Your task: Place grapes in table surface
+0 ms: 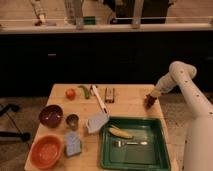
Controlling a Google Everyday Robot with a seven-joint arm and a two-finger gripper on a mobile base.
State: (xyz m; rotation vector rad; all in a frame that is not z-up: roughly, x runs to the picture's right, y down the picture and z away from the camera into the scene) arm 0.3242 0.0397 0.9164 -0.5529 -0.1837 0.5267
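Your gripper (150,101) sits at the table surface's (131,104) right edge, pinching the grapes (149,103) between its 2 fingers.

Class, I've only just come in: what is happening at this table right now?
A one-armed robot has its gripper low over the far right corner of the table, with the dark grapes at its tip, at or just above the wood. The green tray in front holds a banana and a fork. Bowls, a tomato and utensils lie to the left, untouched.

Two bowls (51,115), one tray (107,155), one tomato (70,93), one hand (149,101).
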